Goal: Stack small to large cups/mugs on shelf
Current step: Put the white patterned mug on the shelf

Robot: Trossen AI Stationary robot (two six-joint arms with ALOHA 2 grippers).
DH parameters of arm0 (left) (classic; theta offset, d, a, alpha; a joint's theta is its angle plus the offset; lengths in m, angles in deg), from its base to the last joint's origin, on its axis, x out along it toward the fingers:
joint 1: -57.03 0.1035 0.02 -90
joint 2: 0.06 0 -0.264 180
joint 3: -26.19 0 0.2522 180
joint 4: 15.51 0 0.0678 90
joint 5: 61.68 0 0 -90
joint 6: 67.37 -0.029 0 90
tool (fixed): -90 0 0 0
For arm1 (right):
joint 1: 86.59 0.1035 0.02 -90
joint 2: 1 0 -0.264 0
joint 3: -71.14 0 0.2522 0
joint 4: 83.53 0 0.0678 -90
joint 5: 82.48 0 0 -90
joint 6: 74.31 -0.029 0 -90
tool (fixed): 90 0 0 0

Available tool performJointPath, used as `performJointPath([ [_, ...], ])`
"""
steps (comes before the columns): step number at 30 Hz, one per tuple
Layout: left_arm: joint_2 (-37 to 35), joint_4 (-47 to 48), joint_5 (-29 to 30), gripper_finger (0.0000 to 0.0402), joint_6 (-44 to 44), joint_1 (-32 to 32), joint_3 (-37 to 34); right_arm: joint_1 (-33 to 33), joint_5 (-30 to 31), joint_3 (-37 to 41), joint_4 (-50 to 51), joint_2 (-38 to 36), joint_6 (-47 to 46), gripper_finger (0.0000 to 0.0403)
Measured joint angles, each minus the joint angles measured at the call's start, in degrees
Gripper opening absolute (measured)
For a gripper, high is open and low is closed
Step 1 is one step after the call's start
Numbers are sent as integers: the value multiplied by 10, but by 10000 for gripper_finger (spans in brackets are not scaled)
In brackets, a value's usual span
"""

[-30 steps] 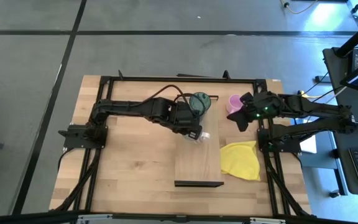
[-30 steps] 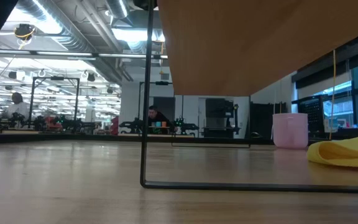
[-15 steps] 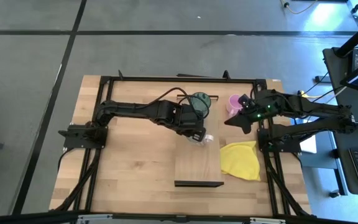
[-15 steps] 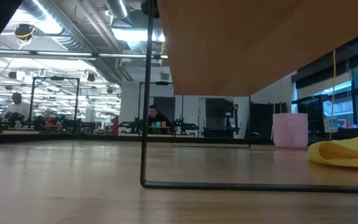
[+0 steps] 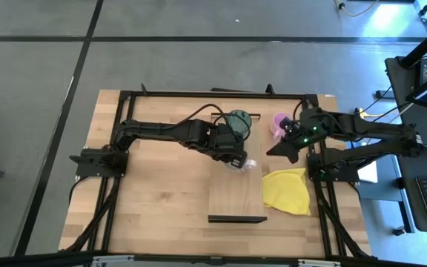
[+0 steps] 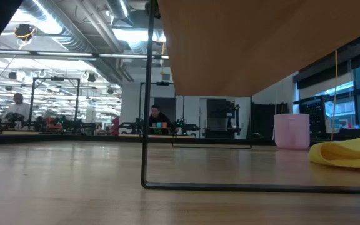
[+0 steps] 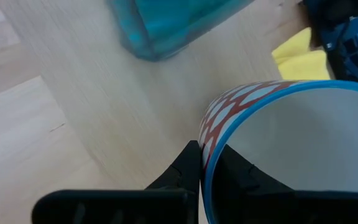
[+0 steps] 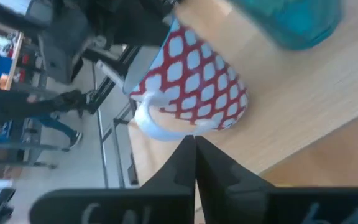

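Observation:
A white mug with a red lattice pattern and a blue rim (image 5: 247, 165) is over the middle of the shelf (image 5: 236, 199), with my left gripper (image 7: 210, 163) shut on it. Whether its base touches the board I cannot tell. The teal tumbler (image 5: 237, 122) stands just beyond it. The pink mug (image 5: 279, 122) stands on the table at the far right. My right gripper (image 8: 194, 155) is shut and empty, right of the shelf, pointing at the patterned mug (image 8: 194, 87) from a short way off. My left gripper pinches the mug's rim (image 7: 205, 149), one finger (image 7: 188, 167) outside the patterned wall and one finger (image 7: 236, 171) inside the mug. The fingers come from above, slanting in from the table's left. The mug stays roughly upright, mouth up.
A crumpled yellow cloth (image 5: 286, 190) lies on the table right of the shelf, near my right arm. In the low view the shelf's underside (image 6: 261, 44) and thin black leg (image 6: 147, 94) show, with the pink mug (image 6: 291, 131) behind. People stand in the room beyond.
My right gripper has turned at the wrist, and its fingers now point toward the patterned mug. The mug and my left gripper have nearly kept their place over the shelf's middle.

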Motion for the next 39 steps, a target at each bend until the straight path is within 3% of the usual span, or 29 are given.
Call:
performJointPath([
  [12,-3,1,4,18,-10,0,0,53,0,0,-45,58,-4,2],
  [39,-9,4,9,33,-17,-2,0,59,20,0,-51,104,9,4],
])
